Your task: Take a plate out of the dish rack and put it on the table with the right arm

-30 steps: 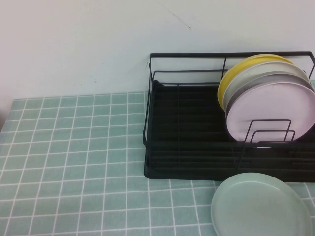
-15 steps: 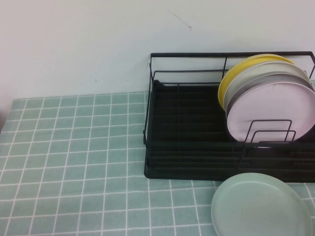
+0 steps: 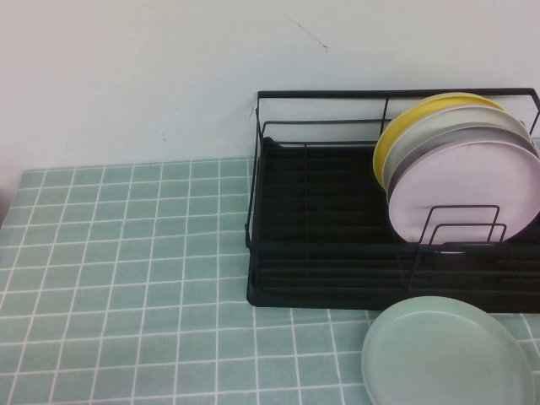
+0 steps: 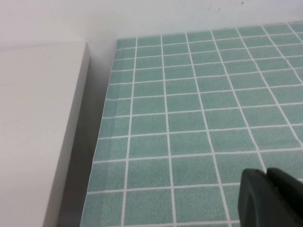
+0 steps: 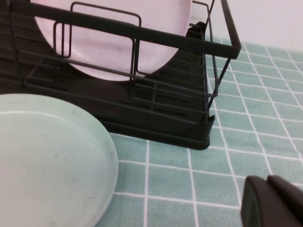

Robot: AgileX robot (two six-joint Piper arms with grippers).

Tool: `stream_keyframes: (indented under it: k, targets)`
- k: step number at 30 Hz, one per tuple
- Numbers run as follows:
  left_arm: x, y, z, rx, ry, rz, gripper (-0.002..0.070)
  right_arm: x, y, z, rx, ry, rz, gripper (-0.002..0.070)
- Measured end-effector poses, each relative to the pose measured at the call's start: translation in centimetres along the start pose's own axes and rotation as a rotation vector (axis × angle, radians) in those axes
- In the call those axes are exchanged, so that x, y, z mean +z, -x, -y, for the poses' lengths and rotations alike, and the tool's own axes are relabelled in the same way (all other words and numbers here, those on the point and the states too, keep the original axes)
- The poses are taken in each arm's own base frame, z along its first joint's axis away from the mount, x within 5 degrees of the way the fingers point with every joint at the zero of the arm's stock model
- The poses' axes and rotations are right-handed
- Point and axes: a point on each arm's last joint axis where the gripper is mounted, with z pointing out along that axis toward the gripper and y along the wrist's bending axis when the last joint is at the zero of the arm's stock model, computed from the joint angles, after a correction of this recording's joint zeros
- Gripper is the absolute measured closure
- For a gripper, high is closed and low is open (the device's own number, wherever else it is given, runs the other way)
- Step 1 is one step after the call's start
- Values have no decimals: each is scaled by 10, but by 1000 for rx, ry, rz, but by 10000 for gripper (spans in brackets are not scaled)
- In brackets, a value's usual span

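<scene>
The pale mint-green plate (image 3: pixel 449 353) lies flat on the tiled table (image 3: pixel 126 278), just in front of the black wire dish rack (image 3: pixel 321 253). It also shows in the right wrist view (image 5: pixel 47 161), with the rack (image 5: pixel 156 99) behind it. My right gripper (image 5: pixel 270 201) is shut and empty, low over the tiles beside the plate and apart from it. My left gripper (image 4: pixel 267 196) is shut and empty over bare tiles near the table's left edge. Neither gripper shows in the high view.
A pale pink plate (image 3: pixel 472 190) stands upright in the rack's right end, with a grey-white plate (image 3: pixel 439 139) and a yellow plate (image 3: pixel 396 135) behind it. A white wall runs behind the table. A white ledge (image 4: pixel 38 123) borders the table's left edge.
</scene>
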Motion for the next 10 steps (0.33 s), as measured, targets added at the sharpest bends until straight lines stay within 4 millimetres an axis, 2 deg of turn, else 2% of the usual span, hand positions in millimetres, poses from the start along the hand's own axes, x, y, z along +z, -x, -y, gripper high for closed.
stream_keyframes:
  k: [10]
  targets:
    - [0,0,0,0,0,0,678,0,0,0,-3,-1,-1,678]
